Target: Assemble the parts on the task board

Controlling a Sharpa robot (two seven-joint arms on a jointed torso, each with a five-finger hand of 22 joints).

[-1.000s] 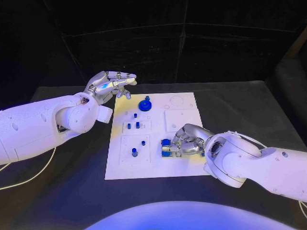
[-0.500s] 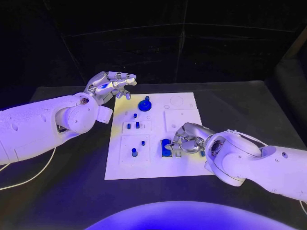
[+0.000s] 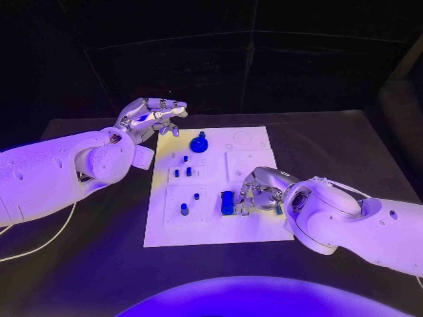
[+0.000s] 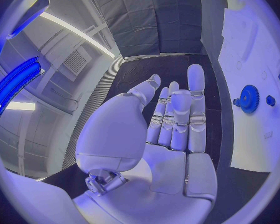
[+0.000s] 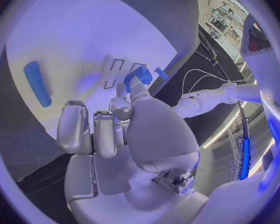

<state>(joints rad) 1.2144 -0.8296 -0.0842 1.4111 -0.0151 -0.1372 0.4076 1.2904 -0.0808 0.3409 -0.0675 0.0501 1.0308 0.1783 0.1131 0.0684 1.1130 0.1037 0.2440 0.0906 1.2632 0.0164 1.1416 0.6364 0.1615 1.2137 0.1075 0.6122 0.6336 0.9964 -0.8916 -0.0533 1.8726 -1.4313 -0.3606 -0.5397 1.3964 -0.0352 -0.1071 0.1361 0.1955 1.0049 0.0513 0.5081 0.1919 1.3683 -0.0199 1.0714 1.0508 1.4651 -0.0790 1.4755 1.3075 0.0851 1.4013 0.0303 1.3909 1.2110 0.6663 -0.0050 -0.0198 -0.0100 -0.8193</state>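
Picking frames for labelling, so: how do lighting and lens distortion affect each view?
Head view: violet-blue light, black surroundings, task board bright, small parts readable. Left wrist view: fisheye bends the board's edge; left hand well lit, blue gear clear. Right wrist view: strong curvature, right hand evenly lit.

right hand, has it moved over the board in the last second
Yes, slightly. The right hand has drawn back from the upright blue part toward the task board's right edge, leaving that part clear of its fingers.
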